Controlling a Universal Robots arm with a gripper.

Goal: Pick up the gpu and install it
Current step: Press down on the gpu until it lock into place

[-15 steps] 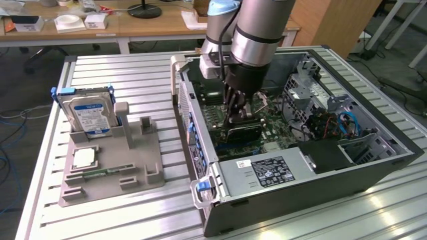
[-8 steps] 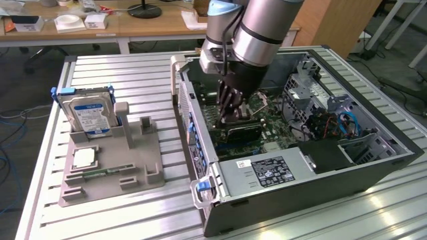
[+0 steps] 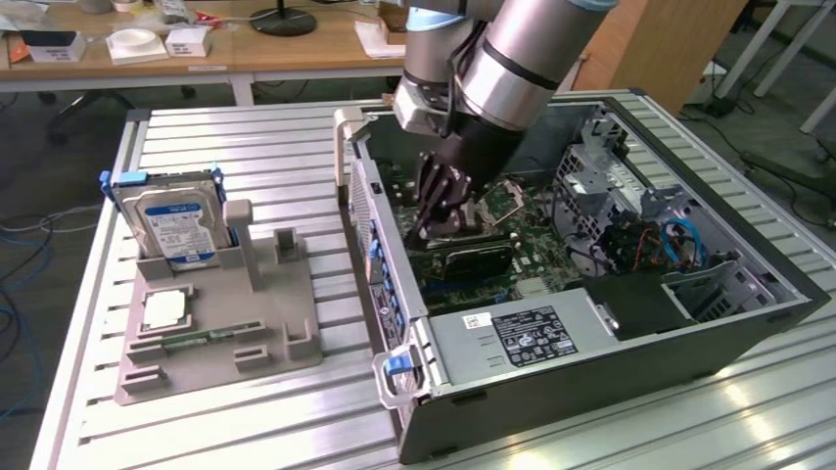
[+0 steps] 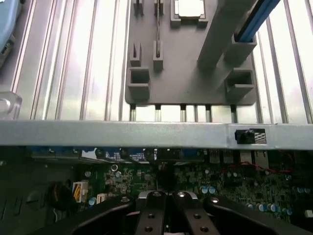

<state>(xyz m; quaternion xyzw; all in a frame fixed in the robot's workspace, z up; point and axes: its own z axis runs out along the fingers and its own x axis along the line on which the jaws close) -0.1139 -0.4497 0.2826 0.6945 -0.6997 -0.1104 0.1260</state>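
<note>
Black pincer (image 3: 438, 227) down inside open dark grey computer case (image 3: 731, 328), fingers closed together, tips just above green motherboard (image 3: 530, 245). Dark flat rectangular gpu card (image 3: 473, 260) lies on motherboard directly below pincer, toward case's near side; whether pincer grips it, cannot tell. Grey power supply box (image 3: 516, 338) at case's near end carries white-printed label, text unreadable. On ribbed metal tabletop (image 3: 261, 137), at exterior view's left, grey plastic holder tray (image 3: 215, 338) holds upright hard drive with blue-and-white label (image 3: 176, 223).
</note>
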